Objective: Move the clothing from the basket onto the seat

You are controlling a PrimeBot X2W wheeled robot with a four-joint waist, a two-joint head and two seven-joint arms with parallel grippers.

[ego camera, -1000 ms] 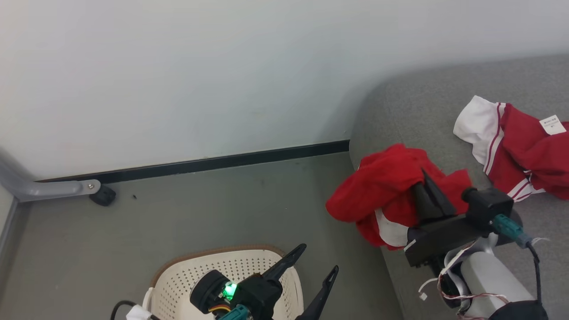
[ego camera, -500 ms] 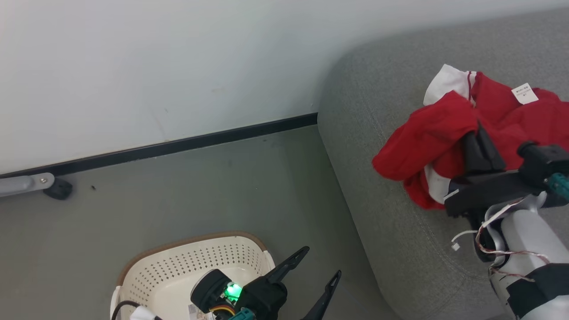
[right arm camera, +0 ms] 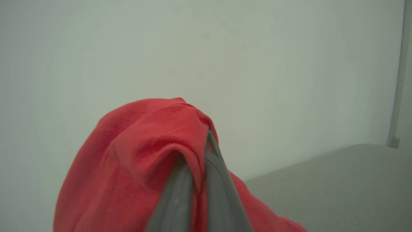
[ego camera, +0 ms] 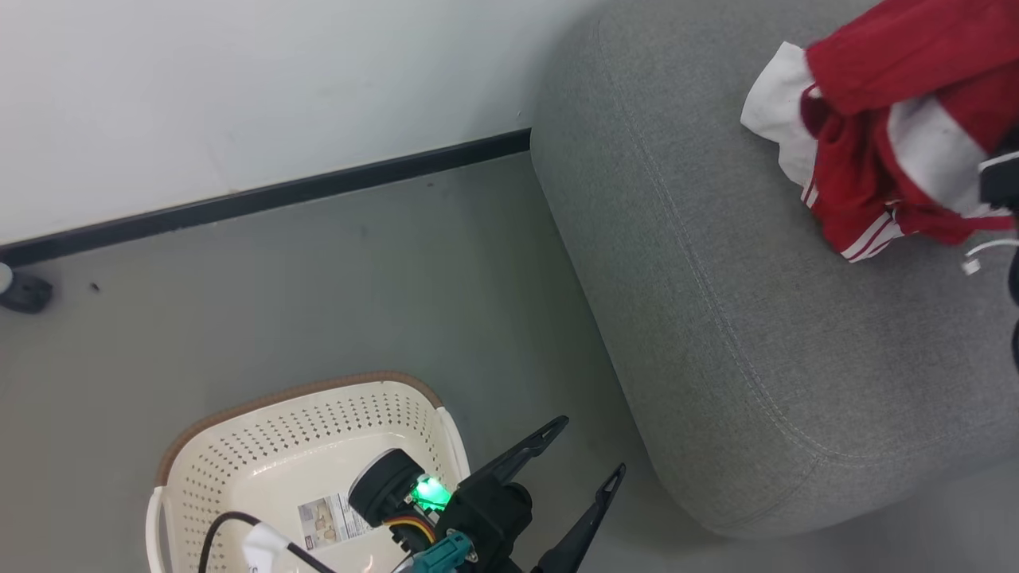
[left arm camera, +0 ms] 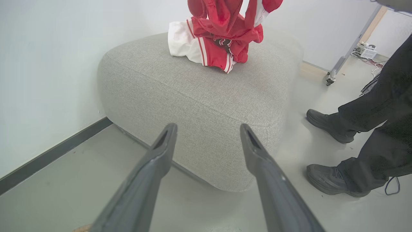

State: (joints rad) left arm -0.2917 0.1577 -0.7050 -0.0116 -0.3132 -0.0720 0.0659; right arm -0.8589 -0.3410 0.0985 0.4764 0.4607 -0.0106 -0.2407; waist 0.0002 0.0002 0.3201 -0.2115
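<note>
Right end effector has carried its red garment from the seat's edge to over the 2nd garment lying there, fingers clamped on fabric. Left end effector spread wide, holding nothing, by the basket's right rim.

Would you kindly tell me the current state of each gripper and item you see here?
left gripper: jaws open, empty.
right gripper: jaws shut on the held garment.
held garment: bunched, hanging above the seat.
lying garment: crumpled on the seat.
basket: upright on the floor, no clothing in the part visible.
seat: bears the lying garment.
</note>
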